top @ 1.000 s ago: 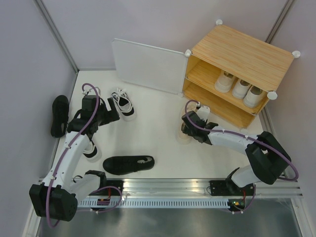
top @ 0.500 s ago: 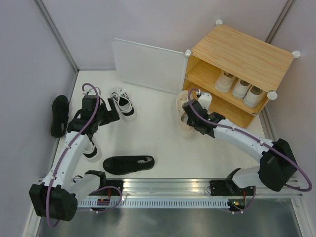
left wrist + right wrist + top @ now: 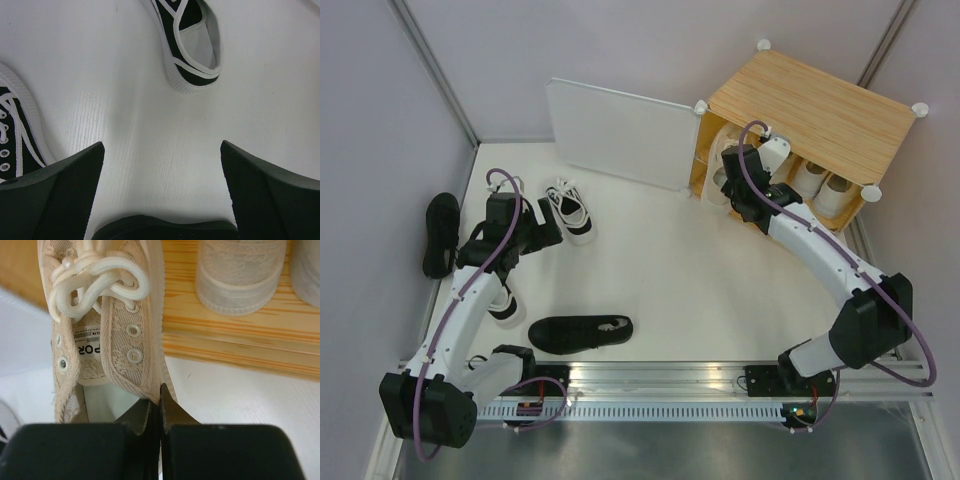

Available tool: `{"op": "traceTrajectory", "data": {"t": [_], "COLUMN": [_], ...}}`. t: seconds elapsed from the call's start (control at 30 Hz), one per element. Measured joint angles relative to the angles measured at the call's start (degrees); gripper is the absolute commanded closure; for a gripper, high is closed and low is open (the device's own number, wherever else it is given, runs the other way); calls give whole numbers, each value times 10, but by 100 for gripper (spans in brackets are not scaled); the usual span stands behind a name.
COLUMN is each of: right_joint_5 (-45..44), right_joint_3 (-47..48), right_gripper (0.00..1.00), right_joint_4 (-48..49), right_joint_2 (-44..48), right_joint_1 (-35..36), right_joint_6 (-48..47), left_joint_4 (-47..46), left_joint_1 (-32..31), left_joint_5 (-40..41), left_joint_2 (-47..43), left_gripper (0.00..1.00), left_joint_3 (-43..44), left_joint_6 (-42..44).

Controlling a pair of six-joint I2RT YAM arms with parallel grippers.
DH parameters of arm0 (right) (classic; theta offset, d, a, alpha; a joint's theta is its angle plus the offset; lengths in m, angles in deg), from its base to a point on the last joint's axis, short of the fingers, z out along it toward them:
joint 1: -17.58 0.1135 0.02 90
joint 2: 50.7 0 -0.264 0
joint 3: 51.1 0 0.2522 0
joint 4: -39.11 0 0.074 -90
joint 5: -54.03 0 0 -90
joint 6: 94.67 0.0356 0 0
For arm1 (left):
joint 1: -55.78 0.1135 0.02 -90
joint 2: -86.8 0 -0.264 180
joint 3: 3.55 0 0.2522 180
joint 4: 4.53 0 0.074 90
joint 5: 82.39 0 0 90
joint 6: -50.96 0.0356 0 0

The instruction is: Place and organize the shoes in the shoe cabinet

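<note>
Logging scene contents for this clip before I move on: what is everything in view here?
shoe cabinet: one, wood-grain, far right; white door swung open to its left.
cream shoe: one, pinched by its side in the right hand at the cabinet's left opening.
pale shoes: at least two, cream-white, on the inner shelf.
black shoes: two, at the table left edge and near front.
black-trimmed shoes: two, white, one ahead of the left hand; the other partly under the left arm.
left hand: open, empty.
right hand: shut on the cream shoe.
</note>
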Motion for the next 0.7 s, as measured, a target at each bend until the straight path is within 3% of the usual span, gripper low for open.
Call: {"op": "traceTrajectory", "data": {"t": [0.27,0.47,0.6,0.7], "right_joint_5": [3,8,17,24], "right_joint_3": [26,99,117,125], "right_gripper": [99,98,73,60], "right_joint_4": [5,20,15,16], "right_joint_2": [-76,-123,-140,-154], "right_joint_1": [-61,-82,-80,-80], "right_joint_6": [20,26,39,40], "left_joint_4": [0,0,0,0], "left_joint_1": [0,0,0,0], "left_joint_5": [-3,-6,-10,-14], "left_joint_2": [0,0,0,2], "left_gripper": [0,0,0,0], "left_joint_3": [0,0,0,0], "left_joint_6": [0,0,0,0]}}
